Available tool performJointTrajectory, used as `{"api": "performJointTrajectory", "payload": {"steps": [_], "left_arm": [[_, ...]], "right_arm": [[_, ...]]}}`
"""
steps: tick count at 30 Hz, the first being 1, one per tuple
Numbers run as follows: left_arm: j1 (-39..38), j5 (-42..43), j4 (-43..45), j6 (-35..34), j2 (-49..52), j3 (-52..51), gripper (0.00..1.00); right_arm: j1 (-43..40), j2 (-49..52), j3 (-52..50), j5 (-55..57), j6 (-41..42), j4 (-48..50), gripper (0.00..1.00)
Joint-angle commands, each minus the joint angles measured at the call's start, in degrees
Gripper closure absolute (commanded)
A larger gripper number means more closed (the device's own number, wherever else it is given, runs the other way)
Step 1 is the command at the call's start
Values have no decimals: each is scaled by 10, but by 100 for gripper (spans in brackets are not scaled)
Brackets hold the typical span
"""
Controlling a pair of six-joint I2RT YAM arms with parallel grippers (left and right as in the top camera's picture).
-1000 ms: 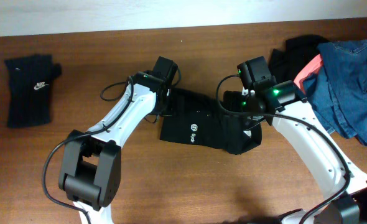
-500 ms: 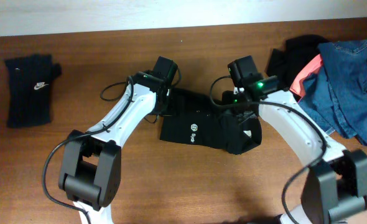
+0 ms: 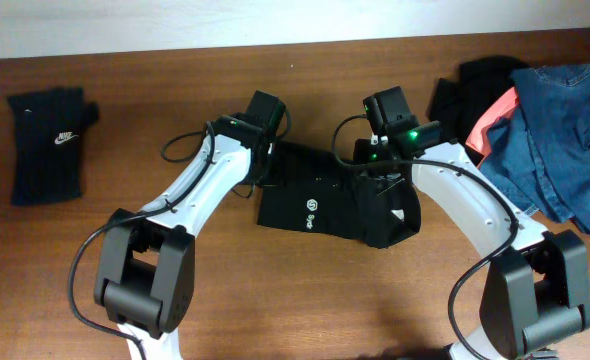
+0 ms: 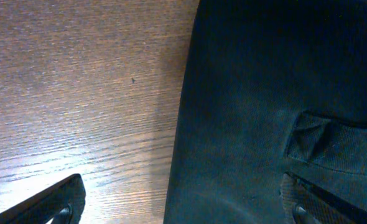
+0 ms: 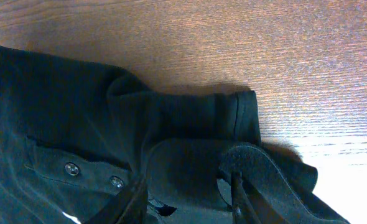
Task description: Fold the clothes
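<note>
A black shirt (image 3: 315,210) with a small white logo lies partly folded on the wooden table, mid-table. My left gripper (image 3: 267,165) hovers over its upper left edge. In the left wrist view the fingers (image 4: 183,208) are wide open and empty, with the shirt's edge (image 4: 264,93) below. My right gripper (image 3: 375,175) is at the shirt's upper right. In the right wrist view its fingers (image 5: 186,196) are close together with bunched shirt fabric (image 5: 65,112) between them, and a fold drapes over one finger.
A folded black garment (image 3: 47,145) with a white logo lies at the far left. A pile with blue denim (image 3: 560,130), a coral piece (image 3: 495,115) and black cloth (image 3: 475,85) sits at the back right. The table's back edge runs along the top.
My right gripper has moved left and slightly back over the shirt, slowing in the last half second. The left arm has not moved.
</note>
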Motion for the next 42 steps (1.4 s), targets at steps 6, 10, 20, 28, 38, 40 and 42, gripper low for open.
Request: {"api": "performJointTrajectory", "payload": {"steps": [6, 10, 20, 28, 38, 40, 42], "left_arm": [[0, -5, -2, 7, -14, -5, 1], [0, -5, -2, 7, -14, -5, 1], [0, -5, -2, 7, -14, -5, 1], [0, -5, -2, 7, -14, -5, 1], [0, -5, -2, 7, -14, -5, 1], [0, -5, -2, 7, -14, -5, 1], [0, -5, -2, 7, -14, -5, 1]], "right_arm": [[-2, 4, 3, 2, 30, 3, 62], [-2, 5, 2, 5, 33, 3, 86], [-10, 5, 2, 57, 70, -22, 96], [-35, 5, 2, 64, 70, -42, 96], [-40, 6, -1, 99, 85, -48, 96], [-40, 7, -9, 117, 99, -46, 96], [-40, 7, -22, 122, 106, -34, 96]]}}
